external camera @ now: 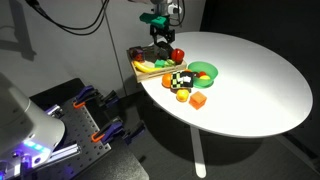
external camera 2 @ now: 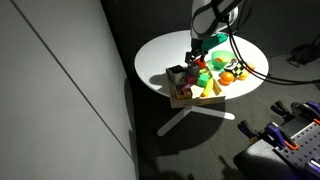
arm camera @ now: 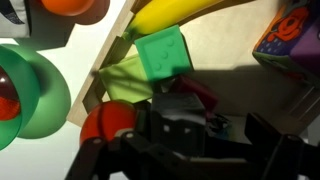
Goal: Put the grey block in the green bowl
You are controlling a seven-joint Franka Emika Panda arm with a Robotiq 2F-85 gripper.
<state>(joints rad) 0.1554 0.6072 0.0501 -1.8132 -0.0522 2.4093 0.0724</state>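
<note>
No legible text, brand, number or sign anywhere, even on the green cube (arm camera: 160, 52).

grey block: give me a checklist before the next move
1. grey block located: ok, it is in the tray below the gripper.
2. gripper empty: ok, its fingers are wide open with nothing held.
3. gripper over the yellow-edged tray: ok.
4. green bowl upright on the table beside the tray: ok.
5. free room below the gripper: not ok, the grey block and a red toy crowd it.
</note>
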